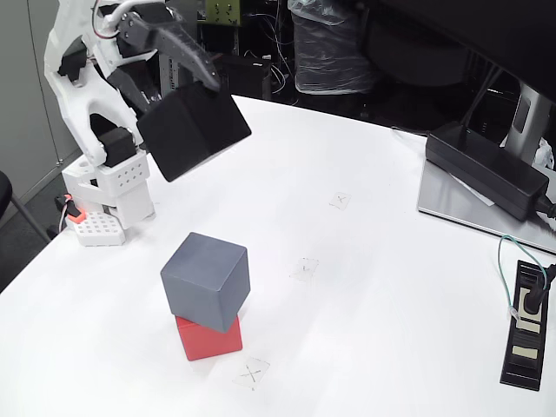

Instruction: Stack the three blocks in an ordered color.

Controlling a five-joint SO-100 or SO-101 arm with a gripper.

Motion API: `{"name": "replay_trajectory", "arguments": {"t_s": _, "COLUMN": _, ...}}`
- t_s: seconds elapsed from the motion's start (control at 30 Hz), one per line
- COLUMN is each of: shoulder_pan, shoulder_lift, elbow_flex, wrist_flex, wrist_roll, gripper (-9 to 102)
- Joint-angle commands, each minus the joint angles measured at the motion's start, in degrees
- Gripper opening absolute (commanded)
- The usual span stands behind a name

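Showing three matte cubes: one grey block (205, 280) sitting skewed atop one red block (208, 339) on the white table (373, 287); gripper (187, 95) pinching one black block (193, 130) aloft, tilted

A black power adapter (486, 168) lies on a grey monitor base (460, 208) at the right of the white table (382, 295). A small white perforated block (95, 229) sits at the left edge.
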Motion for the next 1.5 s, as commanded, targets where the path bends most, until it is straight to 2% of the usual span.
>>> {"name": "replay_trajectory", "arguments": {"t_s": 0.0, "shoulder_pan": 1.9, "shoulder_lift": 0.6, "elbow_flex": -0.2, "wrist_flex": -1.3, "wrist_roll": -4.8, "gripper": 4}}
{"name": "replay_trajectory", "arguments": {"t_s": 0.3, "shoulder_pan": 2.9, "shoulder_lift": 8.2, "elbow_flex": 2.6, "wrist_flex": -2.1, "wrist_roll": -30.6, "gripper": 4}}
{"name": "replay_trajectory", "arguments": {"t_s": 0.4, "shoulder_pan": 3.1, "shoulder_lift": 12.9, "elbow_flex": 7.6, "wrist_flex": -6.9, "wrist_roll": -37.5, "gripper": 4}}
{"name": "replay_trajectory", "arguments": {"t_s": 0.53, "shoulder_pan": 5.3, "shoulder_lift": 19.2, "elbow_flex": 16.6, "wrist_flex": -17.5, "wrist_roll": -44.4, "gripper": 4}}
{"name": "replay_trajectory", "arguments": {"t_s": 0.77, "shoulder_pan": 10.8, "shoulder_lift": 25.9, "elbow_flex": 31.6, "wrist_flex": -35.9, "wrist_roll": -54.8, "gripper": 4}}
{"name": "replay_trajectory", "arguments": {"t_s": 0.93, "shoulder_pan": 11.6, "shoulder_lift": 29.2, "elbow_flex": 40.2, "wrist_flex": -43.3, "wrist_roll": -61.1, "gripper": 4}}
{"name": "replay_trajectory", "arguments": {"t_s": 1.47, "shoulder_pan": 11.8, "shoulder_lift": 37.1, "elbow_flex": 57.0, "wrist_flex": -51.9, "wrist_roll": -71.8, "gripper": 4}}
